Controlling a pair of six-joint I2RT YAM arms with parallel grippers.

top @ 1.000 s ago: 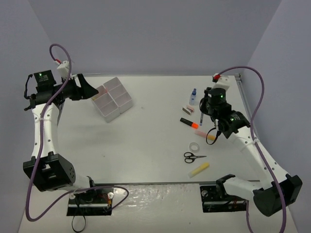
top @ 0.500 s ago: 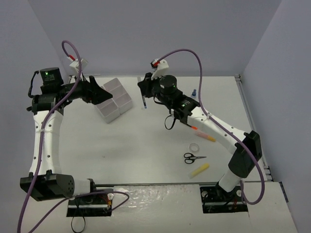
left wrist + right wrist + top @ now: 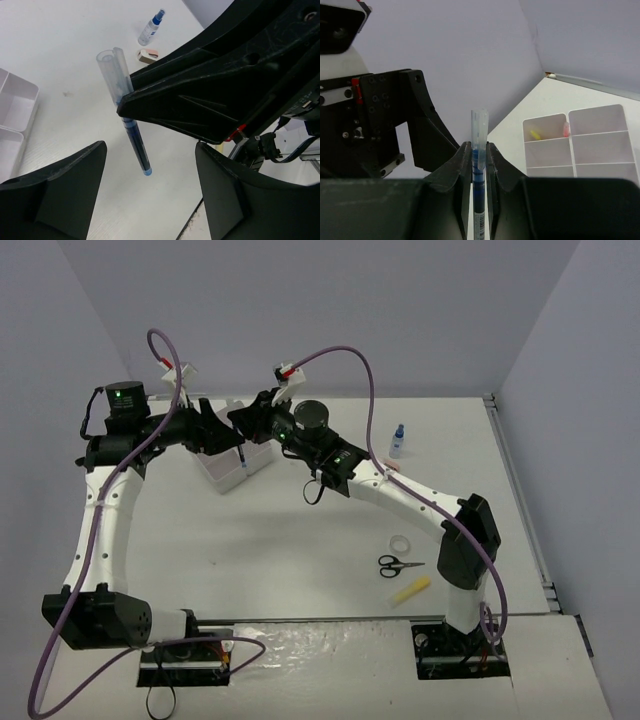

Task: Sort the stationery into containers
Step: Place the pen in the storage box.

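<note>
My right gripper is shut on a thin blue pen with a clear cap, holding it upright. In the top view this gripper hangs over the white six-compartment tray, and the pen points down from it. My left gripper is open, its fingers spread either side of the pen without touching it. It sits right beside the right gripper, over the tray. One tray compartment holds a small yellow item and a pink item.
On the right half of the table lie black scissors, a white tape roll, a yellow highlighter, a blue-capped bottle and a pink eraser. The right arm stretches across the middle of the table.
The right arm has swung from the right side of the table leftward to the tray, carrying the pen. The left gripper has moved right to meet it.
</note>
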